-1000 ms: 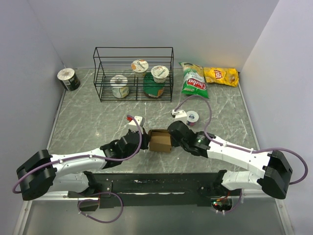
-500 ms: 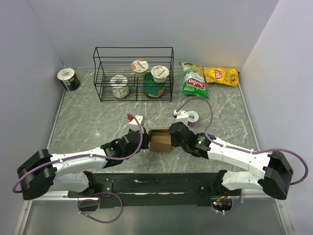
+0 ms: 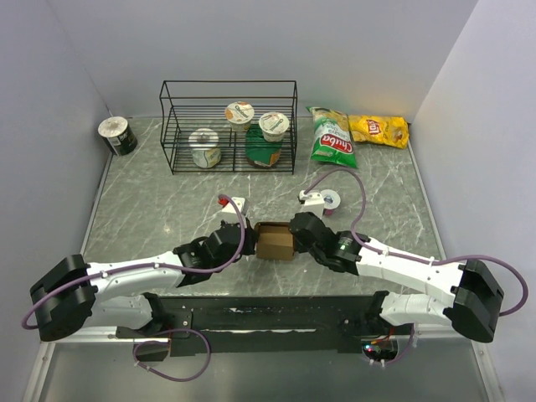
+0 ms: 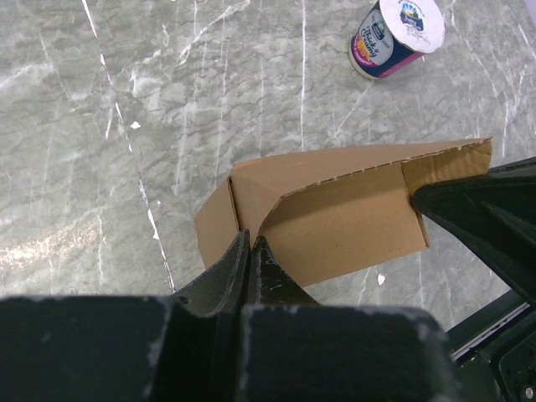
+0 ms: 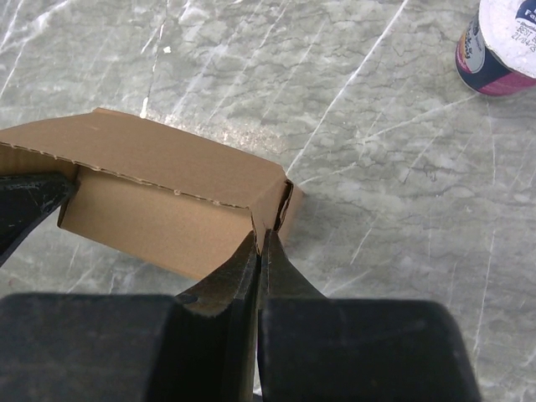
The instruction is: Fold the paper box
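Note:
The paper box is plain brown cardboard, partly folded, held above the marble table between my two arms. My left gripper is at its left side; in the left wrist view the jaws are shut on the edge of a wall of the box. My right gripper is at its right side; in the right wrist view it is shut on the box's corner wall. Each wrist view shows the other gripper's black fingertip at the far end of the box.
A small yogurt cup stands just behind the right gripper, also in both wrist views. A black wire rack with several cups stands at the back. Two chip bags lie back right. A can stands back left.
The right arm has shifted slightly, its wrist a little lower and farther right. The box and the left gripper stay about where they were.

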`<state>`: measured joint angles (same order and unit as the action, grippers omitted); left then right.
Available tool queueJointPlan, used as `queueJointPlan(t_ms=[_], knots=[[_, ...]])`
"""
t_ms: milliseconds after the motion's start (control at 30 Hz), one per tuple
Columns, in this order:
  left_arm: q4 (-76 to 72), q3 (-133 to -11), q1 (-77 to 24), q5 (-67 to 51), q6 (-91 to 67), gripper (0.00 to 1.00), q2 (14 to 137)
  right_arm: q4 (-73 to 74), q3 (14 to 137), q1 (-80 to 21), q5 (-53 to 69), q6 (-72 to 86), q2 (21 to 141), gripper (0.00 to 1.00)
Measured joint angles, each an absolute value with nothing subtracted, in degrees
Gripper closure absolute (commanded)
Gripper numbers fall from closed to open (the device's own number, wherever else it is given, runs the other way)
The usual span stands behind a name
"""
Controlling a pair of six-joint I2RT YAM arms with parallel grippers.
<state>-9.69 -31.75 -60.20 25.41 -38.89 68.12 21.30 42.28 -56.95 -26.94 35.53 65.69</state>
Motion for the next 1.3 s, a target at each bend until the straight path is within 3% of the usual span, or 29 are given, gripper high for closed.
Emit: queueJointPlan(t_ms=[200, 300, 467, 600, 700, 900, 1133, 1300], knots=[[-9.4, -32.0, -60.2, 25.4, -38.9, 0.99, 68.2, 21.6, 42.0, -58.0, -28.6, 36.6, 65.7, 0.98], [-9.2, -32.1, -60.2, 25.5, -38.8, 0.99, 68.2, 22.2, 42.0, -58.4, -29.0, 37.2, 65.3, 0.83], [-9.0, -32.1, -60.7, 25.1, -38.4, 0.99, 68.2, 27.4, 42.0, -59.1, -27.9, 37.9, 62.5, 0.67], [-7.7, -32.8, -61.0, 24.7, -37.2, 0.99, 68.2, 30.3, 42.1, -59.3, -27.7, 37.7, 59.7, 0.37], [-6.2, -33.6, -61.0, 24.8, -36.4, 0.99, 68.3, 31.8, 42.1, -59.3, -27.7, 37.0, 57.0, 0.23], [-4.8, -34.7, -60.9, 25.1, -35.3, 0.99, 69.0, 32.1, 42.1, -59.3, -25.8, 34.4, 52.1, 0.14], [-4.7, -35.1, -61.0, 25.2, -34.6, 0.99, 69.3, 30.4, 42.2, -59.3, -23.0, 31.1, 47.9, 0.12], [-4.7, -35.1, -61.0, 25.2, -33.9, 0.99, 69.4, 28.7, 45.6, -59.0, -21.3, 24.6, 49.2, 0.17]])
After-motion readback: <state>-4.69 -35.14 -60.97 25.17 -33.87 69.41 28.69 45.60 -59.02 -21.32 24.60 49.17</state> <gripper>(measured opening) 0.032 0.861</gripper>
